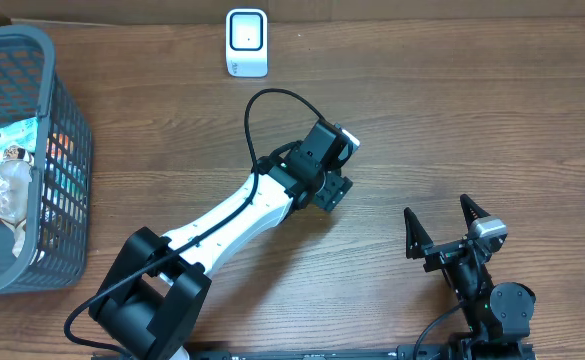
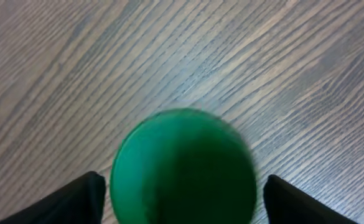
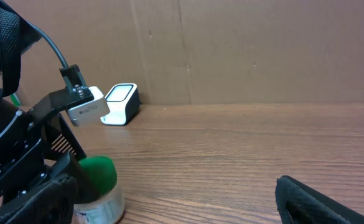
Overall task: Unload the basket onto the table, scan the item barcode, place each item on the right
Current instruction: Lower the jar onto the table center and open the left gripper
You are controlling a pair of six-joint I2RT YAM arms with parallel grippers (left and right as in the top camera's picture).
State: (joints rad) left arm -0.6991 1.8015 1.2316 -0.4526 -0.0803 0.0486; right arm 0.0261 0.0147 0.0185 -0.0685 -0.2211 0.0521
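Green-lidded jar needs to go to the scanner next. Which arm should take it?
Left. The left gripper straddles the green-lidded jar, jaws open on either side of it. The right gripper, also open, is farther from both the jar and the scanner.

left side: the grey basket (image 1: 67, 150) hogs the left edge, tall mesh walls, so no low pass there.
middle: the left arm (image 1: 232, 215) lies diagonally from the near edge to the table's centre, cable looping above it, which blocks a straight cross.
jar: the green-lidded jar (image 2: 183, 171) stands between the left gripper (image 1: 330, 190) fingers with only slim gaps either side.
back: the scanner (image 1: 246, 42) sits by the cardboard wall (image 3: 262, 50), with bare wood in front.
right half: open table (image 1: 492, 100), a wide lane from the spread right gripper (image 1: 437, 208) to the back.
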